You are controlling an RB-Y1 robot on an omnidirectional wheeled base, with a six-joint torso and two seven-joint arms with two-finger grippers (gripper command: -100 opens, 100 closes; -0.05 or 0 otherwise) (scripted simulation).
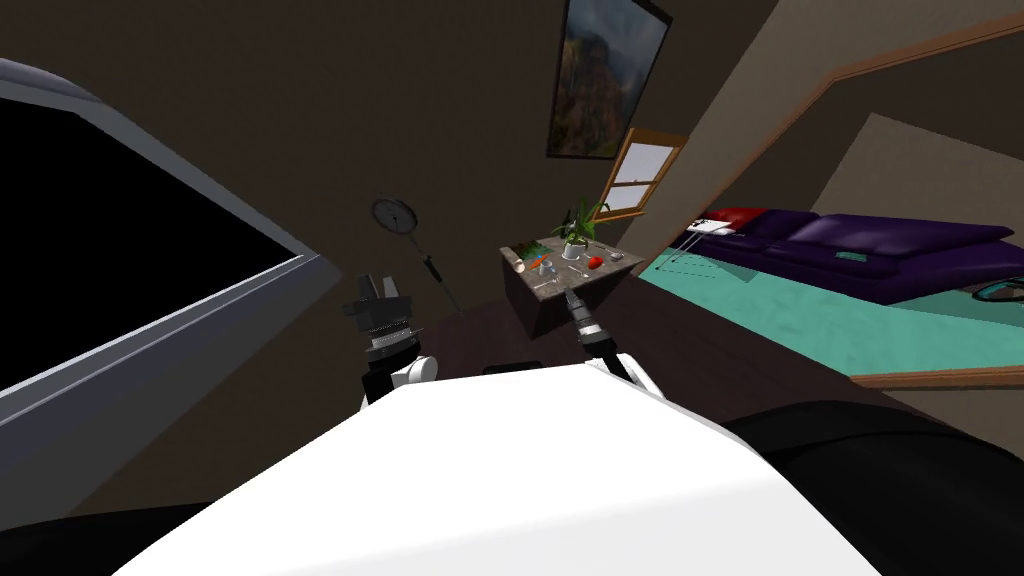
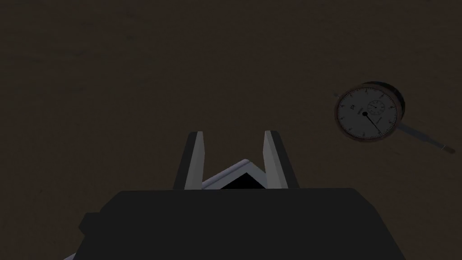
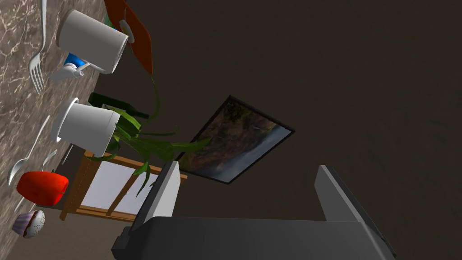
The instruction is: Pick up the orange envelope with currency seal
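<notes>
The orange envelope (image 3: 137,43) with a pale round seal leans at the far side of a small marble-topped table (image 3: 13,95), behind a white cup (image 3: 90,40) standing upright. In the head view the envelope (image 1: 541,262) is a small orange patch on the table's left part. My right gripper (image 3: 248,189) is open and holds nothing. It hangs at the table's near edge (image 1: 572,297), short of the envelope. My left gripper (image 1: 378,290) is raised off to the left near a wall; its fingers (image 2: 196,158) stand apart with nothing gripped.
On the table top are a plant in a white pot (image 3: 85,128), a red pepper (image 3: 43,187), a fork (image 3: 38,58), a cupcake (image 3: 28,223) and a dark bottle (image 3: 113,101). A dial gauge (image 2: 367,113) hangs on the wall. A purple sofa (image 1: 880,250) and teal rug (image 1: 800,310) lie to the right.
</notes>
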